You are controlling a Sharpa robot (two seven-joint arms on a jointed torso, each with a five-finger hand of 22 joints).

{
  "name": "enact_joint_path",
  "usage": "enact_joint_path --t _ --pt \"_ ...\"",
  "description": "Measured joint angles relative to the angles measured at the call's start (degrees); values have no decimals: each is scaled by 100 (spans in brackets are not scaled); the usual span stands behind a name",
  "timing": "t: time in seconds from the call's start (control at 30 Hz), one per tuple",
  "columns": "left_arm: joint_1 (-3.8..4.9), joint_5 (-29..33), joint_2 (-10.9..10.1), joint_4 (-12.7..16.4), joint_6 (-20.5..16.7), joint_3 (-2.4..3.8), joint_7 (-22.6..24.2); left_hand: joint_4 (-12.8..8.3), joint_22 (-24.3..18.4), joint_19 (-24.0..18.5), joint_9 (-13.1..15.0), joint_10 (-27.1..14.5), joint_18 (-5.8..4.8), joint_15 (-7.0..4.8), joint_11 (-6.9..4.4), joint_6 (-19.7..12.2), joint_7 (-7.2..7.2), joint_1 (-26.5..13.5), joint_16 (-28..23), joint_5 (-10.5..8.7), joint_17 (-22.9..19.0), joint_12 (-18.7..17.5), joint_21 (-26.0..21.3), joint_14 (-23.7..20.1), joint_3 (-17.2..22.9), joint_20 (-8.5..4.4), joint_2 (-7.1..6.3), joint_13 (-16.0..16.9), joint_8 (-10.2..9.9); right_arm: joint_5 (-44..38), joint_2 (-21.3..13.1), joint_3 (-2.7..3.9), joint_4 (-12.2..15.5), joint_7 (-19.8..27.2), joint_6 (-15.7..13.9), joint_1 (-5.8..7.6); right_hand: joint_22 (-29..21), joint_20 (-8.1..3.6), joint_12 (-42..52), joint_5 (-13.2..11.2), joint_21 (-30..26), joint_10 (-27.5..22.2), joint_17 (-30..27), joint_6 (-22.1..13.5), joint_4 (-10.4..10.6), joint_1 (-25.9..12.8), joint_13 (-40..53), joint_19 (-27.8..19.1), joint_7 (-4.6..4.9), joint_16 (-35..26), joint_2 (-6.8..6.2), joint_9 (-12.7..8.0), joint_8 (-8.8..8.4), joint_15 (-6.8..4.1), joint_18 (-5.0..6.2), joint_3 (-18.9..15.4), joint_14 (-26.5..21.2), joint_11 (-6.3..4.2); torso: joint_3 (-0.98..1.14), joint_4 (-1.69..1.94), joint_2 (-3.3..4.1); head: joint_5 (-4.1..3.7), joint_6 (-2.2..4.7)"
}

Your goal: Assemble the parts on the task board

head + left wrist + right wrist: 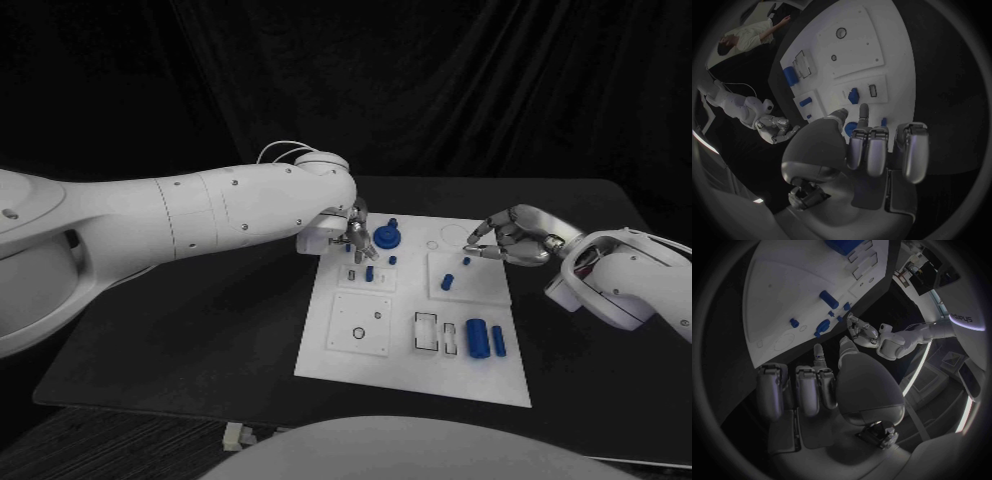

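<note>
Head view: the white task board (411,360) is lying in the middle of the black table (188,330), with small blue parts (476,338) sitting on it. The left hand (353,232) is hanging over the board's far left corner, fingers pointing down by a round blue part (387,237); I cannot tell if it is holding anything. The right hand (508,238) is hovering over the far right corner, fingers curled, holding nothing.

A flat white rectangular task board (411,385) lies in the middle of the black table, divided into raised square panels. A round-topped blue knob (387,237) stands upright near its far left corner. Two dark blue cylinders (486,339) lie side by side near its front right. A small blue peg (447,282) stands on the right middle panel.
</note>
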Motion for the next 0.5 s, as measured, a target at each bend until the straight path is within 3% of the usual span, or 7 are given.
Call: enact_joint_path --t 0.07,0.2,0.5 --pt "14 14 10 -64 38 1 56 -26 0 -2 131 0 1 5 0 -131 -1 100 0 351 0 0 22 3 106 40 -17 0 149 0 0 0 1 0 2 0 3 0 0 0 0 0 0 0 9 0 0 0 0 0 0 0 0 0 0 -9 0 0 0 0 -1 -19 0" --pt "24 177 95 -325 151 0 137 -50 0 -2 243 0 0 21 0 -242 5 232 0 815 0 0 55 20 366 41 -56 0 297 0 -3 0 9 -1 6 0 3 0 0 21 0 0 0 0 26 -13 0 0 0 0 12 0 0 0 0 -26 0 0 -2 -1 -2 -59 0" --pt "33 624 339 -848 571 0 117 61 0 -3 264 -1 1 21 -1 -250 14 110 0 855 0 0 100 20 569 41 -177 0 382 0 -4 0 7 -3 23 -1 2 0 0 70 0 0 0 0 47 -103 -1 0 0 0 103 0 0 0 0 -47 0 0 -2 -6 3 -86 0"
